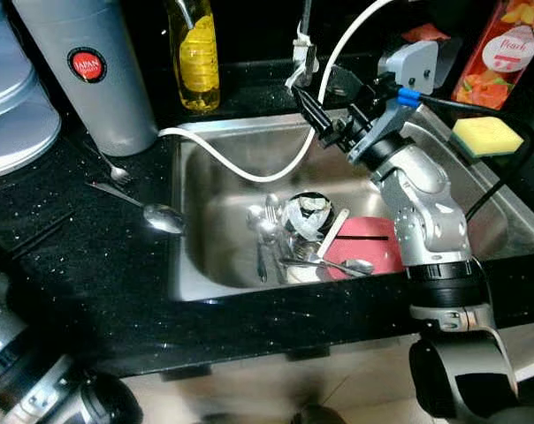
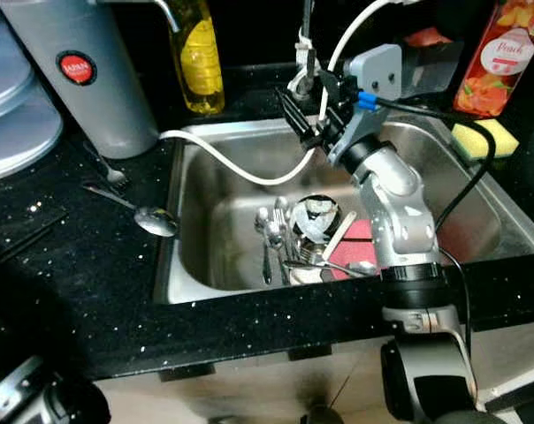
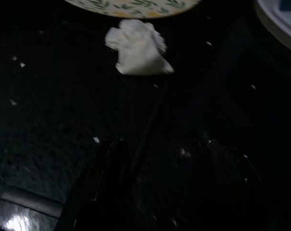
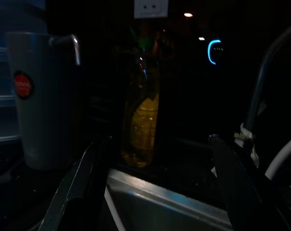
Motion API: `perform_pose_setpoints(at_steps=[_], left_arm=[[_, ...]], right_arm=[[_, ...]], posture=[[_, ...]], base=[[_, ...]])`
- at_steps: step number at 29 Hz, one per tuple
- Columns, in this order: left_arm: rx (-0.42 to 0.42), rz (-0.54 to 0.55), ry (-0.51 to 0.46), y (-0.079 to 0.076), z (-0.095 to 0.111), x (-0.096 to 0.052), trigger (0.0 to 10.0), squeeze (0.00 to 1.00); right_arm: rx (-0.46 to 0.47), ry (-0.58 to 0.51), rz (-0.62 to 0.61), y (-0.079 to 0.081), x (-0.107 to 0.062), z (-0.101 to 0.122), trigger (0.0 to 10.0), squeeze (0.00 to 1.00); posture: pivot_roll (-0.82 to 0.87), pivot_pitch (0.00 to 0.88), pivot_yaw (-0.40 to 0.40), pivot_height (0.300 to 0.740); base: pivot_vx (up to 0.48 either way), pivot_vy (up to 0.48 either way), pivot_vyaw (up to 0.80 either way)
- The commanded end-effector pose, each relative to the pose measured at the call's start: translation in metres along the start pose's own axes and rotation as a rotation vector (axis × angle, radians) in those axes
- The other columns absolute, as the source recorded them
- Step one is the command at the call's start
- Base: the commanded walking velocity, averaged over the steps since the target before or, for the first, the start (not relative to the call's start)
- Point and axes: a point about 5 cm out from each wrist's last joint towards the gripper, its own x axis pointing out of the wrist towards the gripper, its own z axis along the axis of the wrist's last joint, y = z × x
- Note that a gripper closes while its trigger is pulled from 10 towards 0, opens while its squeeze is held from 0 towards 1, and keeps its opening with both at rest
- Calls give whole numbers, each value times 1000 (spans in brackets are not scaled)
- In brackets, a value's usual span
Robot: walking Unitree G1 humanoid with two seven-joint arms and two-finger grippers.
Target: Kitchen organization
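Stainless-steel kitchen sink [image 1: 218, 265], set into a black speckled countertop [image 1: 81, 265], held a heap of dirty dishes near its middle — several metal spoons and forks [image 1: 267, 231], a shiny round metal bowl [image 1: 307, 215] and a red plate [image 1: 371, 250] lying just beside it. A white hose [image 1: 240, 168] curved from the countertop across the basin and up past the tap. The right gripper [image 1: 313, 113] hung above the rear of the sink at the hose, its two black fingers spread apart and holding nothing. On the countertop to the left lay a large metal spoon [image 1: 156, 215] and a fork [image 1: 112, 166], near a tall grey thermos with a red round label [image 1: 90, 75]; a bottle of yellow liquid [image 1: 193, 55] stood behind the sink, and a yellow sponge [image 1: 486, 135] rested on its right rim. The left gripper [image 3: 155, 192] hovered over dark countertop near a crumpled white tissue [image 3: 138, 47] — its fingers open and empty.
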Motion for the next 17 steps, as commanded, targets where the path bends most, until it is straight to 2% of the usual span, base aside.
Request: perform_pose_setpoints(at_steps=[1,3,5,6,8,9,10,11,13,14,17], left_arm=[[67,15,162,1,-34,3,10000,0],[71,2,182,-2,-40,-1,10000,0],[92,-44,231,-13,-55,-10,10000,0],[92,-44,231,-13,-55,-10,10000,0],[112,-89,269,-24,-68,-19,10000,0],[112,-89,269,-24,-68,-19,10000,0],[119,-114,284,-30,-73,-25,10000,0],[119,-114,284,-30,-73,-25,10000,0],[135,-189,314,-47,-83,-38,10000,0],[142,-217,322,-52,-86,-42,10000,0],[158,-256,327,-61,-90,-50,10000,0]], right_arm=[[10,-7,27,1,1,3,10000,0],[17,-15,64,5,1,5,10000,0],[60,-23,224,21,-4,10,10000,0],[60,-23,224,21,-4,10,10000,0],[60,-1,396,37,-13,10,10000,0],[60,-1,396,37,-13,10,10000,0],[41,28,481,45,-20,8,10000,0],[41,28,481,45,-20,8,10000,0],[29,94,624,54,-33,3,10000,0],[25,113,662,56,-36,2,10000,0],[2,133,671,55,-38,-1,10000,0]], posture=[[-32,63,36,740],[-31,64,34,740],[-35,65,35,740],[-35,65,35,740],[-39,65,34,740],[-39,65,34,740],[-41,66,34,740],[-41,66,34,740],[-49,65,30,740],[-51,64,30,740],[-55,64,28,740]], base=[[0,0,0],[0,0,0],[0,0,0],[0,0,0],[0,0,0],[0,0,0],[0,0,0],[0,0,0],[0,0,0],[0,0,0],[0,0,0]])
